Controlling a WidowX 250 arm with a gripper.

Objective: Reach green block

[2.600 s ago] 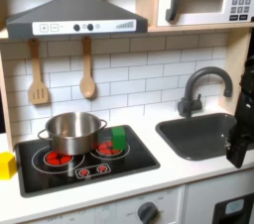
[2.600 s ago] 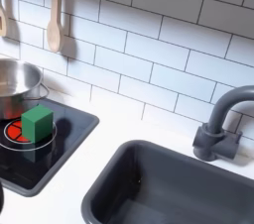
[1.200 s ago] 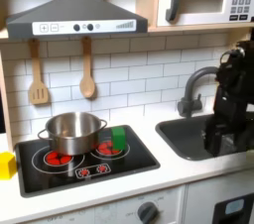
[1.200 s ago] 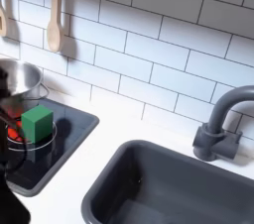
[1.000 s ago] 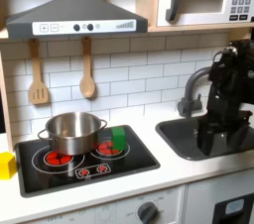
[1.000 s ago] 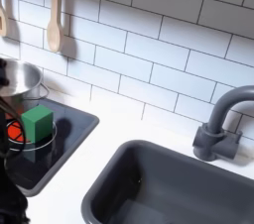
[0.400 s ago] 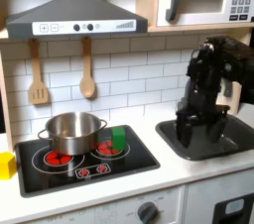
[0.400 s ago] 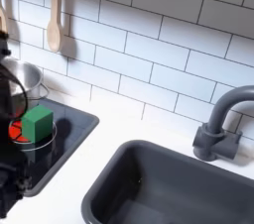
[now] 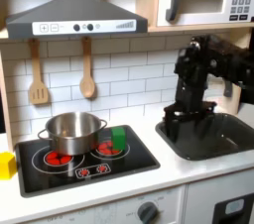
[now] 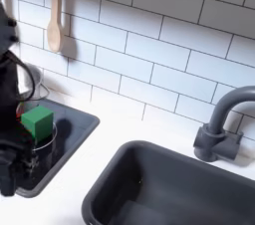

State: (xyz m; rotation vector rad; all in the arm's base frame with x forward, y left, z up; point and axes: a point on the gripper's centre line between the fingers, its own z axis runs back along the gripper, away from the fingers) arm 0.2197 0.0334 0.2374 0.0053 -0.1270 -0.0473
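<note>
Gripper (image 9: 175, 129) hangs over the left rim of the sink (image 9: 213, 144) in the first exterior view, well apart from the green block (image 9: 119, 137); its jaws are open. The green block stands on the stove top (image 9: 89, 168) near its right edge, just beside the steel pot (image 9: 70, 131). A yellow block (image 9: 6, 165) sits at the worktop's left edge.

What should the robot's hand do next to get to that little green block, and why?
Probably keep sliding toward the first exterior view's left. The hand hangs over the sink's near edge, while the green block sits on the stove beside the steel pot, still apart.
</note>
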